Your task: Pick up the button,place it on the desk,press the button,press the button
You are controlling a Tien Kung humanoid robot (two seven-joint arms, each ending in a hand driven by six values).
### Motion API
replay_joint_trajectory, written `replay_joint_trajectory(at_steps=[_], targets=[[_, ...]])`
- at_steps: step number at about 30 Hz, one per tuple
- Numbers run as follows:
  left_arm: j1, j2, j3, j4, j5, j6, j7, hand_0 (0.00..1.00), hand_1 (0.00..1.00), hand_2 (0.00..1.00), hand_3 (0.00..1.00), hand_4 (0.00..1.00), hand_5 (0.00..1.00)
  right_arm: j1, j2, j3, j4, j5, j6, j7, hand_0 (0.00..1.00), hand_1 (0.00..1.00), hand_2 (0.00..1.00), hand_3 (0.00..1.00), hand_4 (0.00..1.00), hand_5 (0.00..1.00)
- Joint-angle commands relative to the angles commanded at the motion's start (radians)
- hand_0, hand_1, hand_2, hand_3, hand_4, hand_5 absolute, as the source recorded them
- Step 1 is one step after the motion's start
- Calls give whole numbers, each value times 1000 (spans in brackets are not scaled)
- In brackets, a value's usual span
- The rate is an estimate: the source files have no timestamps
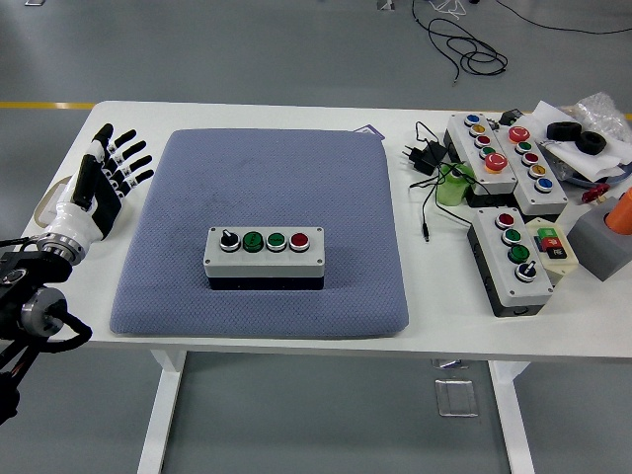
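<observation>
A grey button box (265, 257) with a black knob, two green buttons and a red button sits in the middle of the blue-grey pad (188, 197). My left hand (107, 178) is open with its fingers spread, at the table's left edge, beside the pad's left side and well apart from the box. It holds nothing. My right hand is out of view.
At the right stand three more button boxes: a small one (512, 259) near the front and two longer ones (481, 153) (534, 163) behind it. A black plug with cable (425, 158), a green object (453, 188), a grey block (600, 243) and bagged parts (592, 128) lie there too.
</observation>
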Motion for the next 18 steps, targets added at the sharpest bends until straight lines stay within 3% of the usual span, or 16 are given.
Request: replay_joint_trajectory(at_steps=[9, 18], targets=[[-2, 0, 0, 3, 3, -27, 3, 806, 849, 880, 879, 677, 998, -2, 1, 4, 0, -1, -1, -1, 632, 549, 622, 569, 308, 243], [7, 19, -22, -12, 14, -35, 8, 812, 855, 882, 880, 680, 998, 4, 3, 10, 0, -12, 1, -3, 632, 549, 623, 569, 307, 243]])
